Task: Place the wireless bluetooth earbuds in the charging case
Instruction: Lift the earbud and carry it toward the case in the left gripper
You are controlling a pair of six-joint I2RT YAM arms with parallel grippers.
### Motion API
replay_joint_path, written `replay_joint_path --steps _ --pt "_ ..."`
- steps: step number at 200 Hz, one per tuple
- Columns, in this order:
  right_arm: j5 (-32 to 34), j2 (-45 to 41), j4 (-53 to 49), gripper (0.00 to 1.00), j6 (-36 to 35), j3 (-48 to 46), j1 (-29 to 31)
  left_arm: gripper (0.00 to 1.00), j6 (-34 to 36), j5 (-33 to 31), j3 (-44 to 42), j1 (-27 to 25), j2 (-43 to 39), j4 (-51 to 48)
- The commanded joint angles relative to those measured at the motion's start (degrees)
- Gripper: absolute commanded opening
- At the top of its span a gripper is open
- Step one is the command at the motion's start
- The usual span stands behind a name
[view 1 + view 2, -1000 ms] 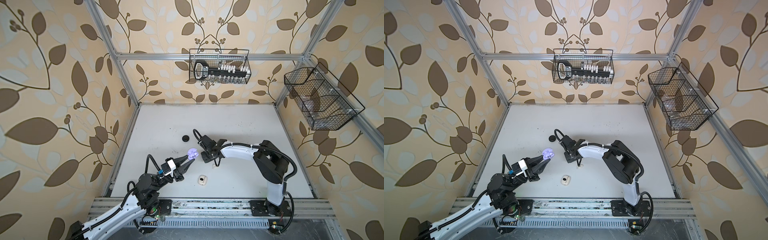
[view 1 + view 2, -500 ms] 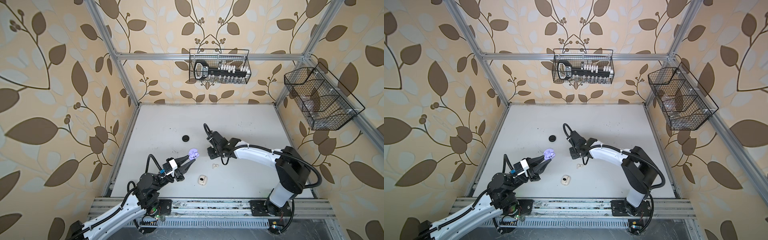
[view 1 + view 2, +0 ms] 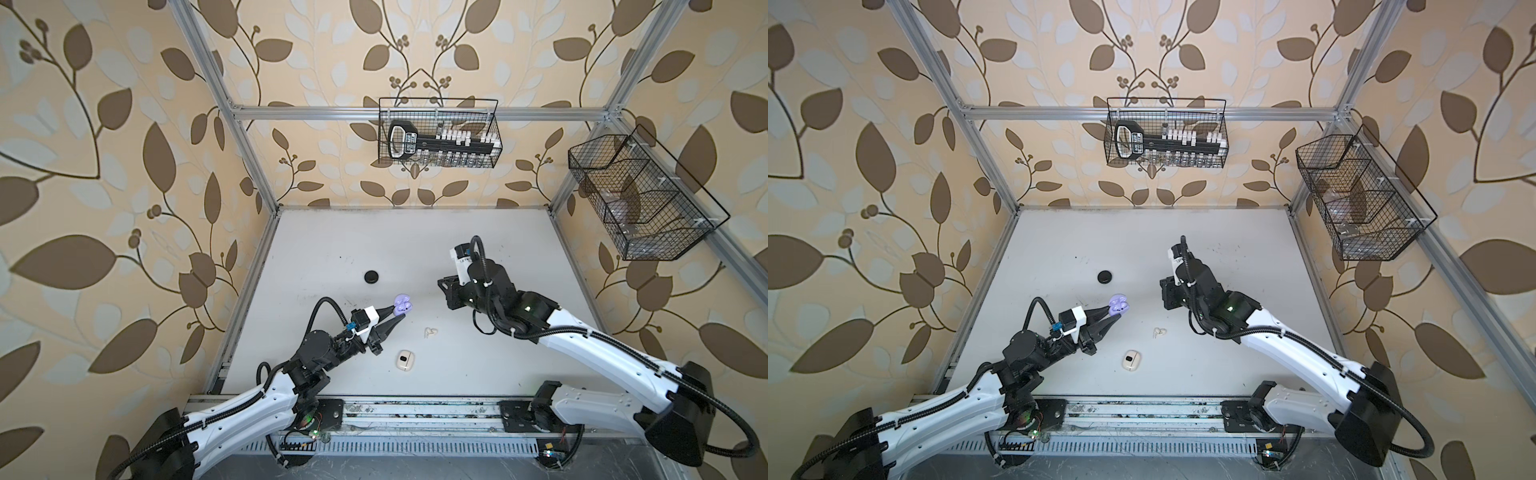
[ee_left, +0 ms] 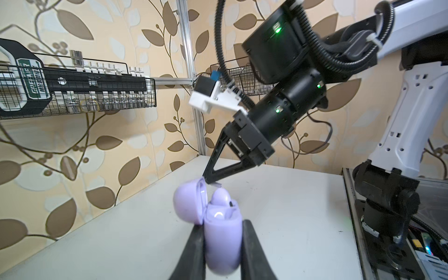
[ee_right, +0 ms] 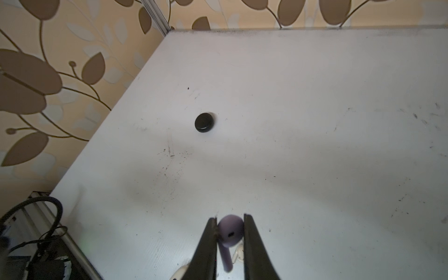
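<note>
A: The left arm (image 3: 249,405) and right arm (image 3: 598,347) wore white shells over black joints.
B: Agreed. Black ribbed hose (image 4: 219,48) looped at each wrist; white camera bracket (image 4: 213,100) carried a blue plug (image 4: 215,75). Screw holes (image 4: 417,78) dotted the shells; green lights (image 4: 277,30) glowed.

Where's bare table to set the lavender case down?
Widest patch: back of the table, from the black case to the rear wall. Also front right, between the cream case and the right arm's base. Crowded centre: left tool holding lavender case, white earbuds, right tool with lavender earbud.
</note>
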Motion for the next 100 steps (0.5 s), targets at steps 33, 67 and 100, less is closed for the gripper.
replay_joint_path --steps 33,67,100 --pt "1.7 -8.9 8.0 0.17 0.1 -2.1 5.4 0.00 -5.4 -0.6 3.0 -0.5 4.8 12.8" --pt "1.2 -11.0 13.0 0.17 0.3 -2.8 10.5 0.00 -7.7 -0.7 2.8 -0.5 6.2 15.7" --pt "2.0 -13.3 23.9 0.17 1.5 -8.2 14.5 0.00 -9.8 0.8 1.9 -0.5 6.5 19.0"
